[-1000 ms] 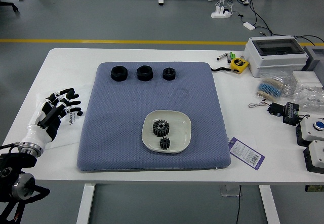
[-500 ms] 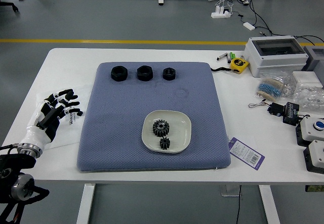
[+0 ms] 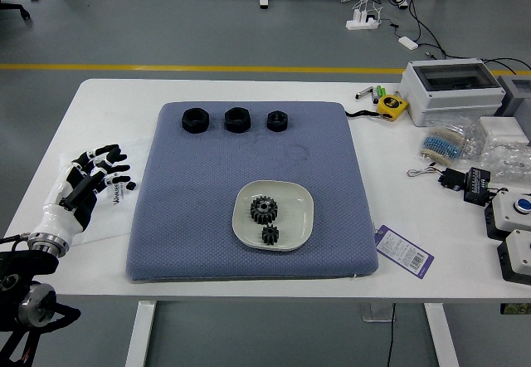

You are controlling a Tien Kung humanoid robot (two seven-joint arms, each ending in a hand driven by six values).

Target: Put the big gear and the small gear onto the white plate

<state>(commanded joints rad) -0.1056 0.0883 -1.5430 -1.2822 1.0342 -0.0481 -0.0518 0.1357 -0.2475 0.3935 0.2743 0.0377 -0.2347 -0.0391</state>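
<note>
Grey floor (image 3: 166, 18), yellow line (image 3: 207, 67) across it behind your white table (image 3: 99, 110). Blue-grey mat (image 3: 191, 209) on the table, white plate (image 3: 305, 219) on it, right of centre, toward the near edge. Big gear (image 3: 264, 210) is on the plate; small gear (image 3: 270, 234) too, just on its near side, can't tell if touching. Your left hand (image 3: 93, 176) is by the table's left edge, fingers spread, nothing held. Three black round pieces (image 3: 237, 119) line the mat's far edge. You've got a purple-and-white tag (image 3: 404, 251) off the mat's near right corner, tape measure (image 3: 392, 107) near the table's far edge.
</note>
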